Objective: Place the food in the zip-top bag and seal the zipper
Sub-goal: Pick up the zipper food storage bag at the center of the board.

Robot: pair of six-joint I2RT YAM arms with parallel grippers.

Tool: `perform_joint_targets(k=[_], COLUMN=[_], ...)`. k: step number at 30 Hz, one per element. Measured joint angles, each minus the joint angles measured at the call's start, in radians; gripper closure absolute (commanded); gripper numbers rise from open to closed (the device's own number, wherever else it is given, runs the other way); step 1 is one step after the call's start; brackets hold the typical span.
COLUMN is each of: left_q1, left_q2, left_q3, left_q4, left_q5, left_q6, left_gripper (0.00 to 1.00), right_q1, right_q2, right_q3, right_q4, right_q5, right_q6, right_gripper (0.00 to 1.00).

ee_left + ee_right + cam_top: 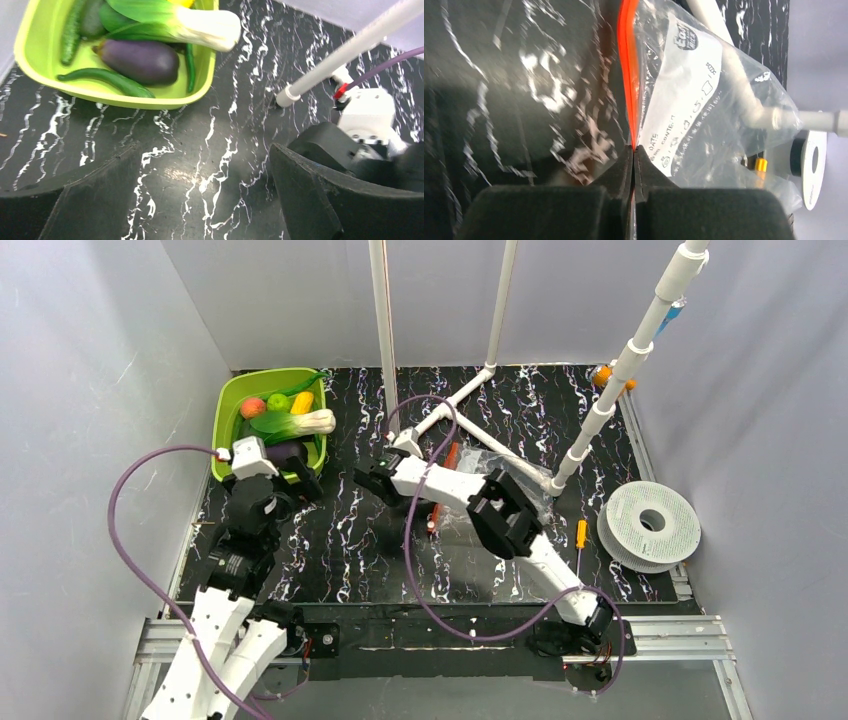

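at the right wrist your zipper point(628, 75) runs off the top edge, the table point(499, 100) beside it is smeared, and the small print on the zip-top bag point(724, 115) is only partly readable. from above, the right arm point(505, 512) hides most of that bag. the left wrist view crops the green tray point(35, 55) at its top edge.

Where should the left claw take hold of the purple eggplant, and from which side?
Probably grip the eggplant across its thick middle, from above: it lies on its side in the tray, top uncovered, while a green pod and the leek crowd its long sides.
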Motion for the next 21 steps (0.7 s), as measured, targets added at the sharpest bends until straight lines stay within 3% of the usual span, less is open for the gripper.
perform_joint_targets(k=[5,10,13,18,21], left_q1=[0.0,-0.002,-0.012,-0.055,-0.089], left_q2=[0.13,0.349,0.473,0.633,0.695], left_q3=[0.014,0.047,0.048,0.036,0.023], left_q4=[0.031,0.106,0.182,0.387,0.493], left_q5=[0.164,0.523,0.77,1.095,1.212], left_q6=[0.001,-0.006,-0.043,-0.184,-0.264], left_gripper=[0.0,0.09,0.12,0.05,0.09], right_q1=[0.026,0.038,0.031,0.026,0.026], right_q2=[-0.36,-0.93,-1.183,-1.305,-1.302], right_q3=[-0.397,-0.892,-1.089,-1.252,-1.275], right_q4=[0.143,0.512,0.705,0.932,0.98], right_q5=[-0.096,-0.359,-0.492,-0.63,-0.67], right_q6=[-0.048,-0.14,-0.149,-0.14,-0.121], right_gripper=[0.99,0.99,0.99,0.99,0.99])
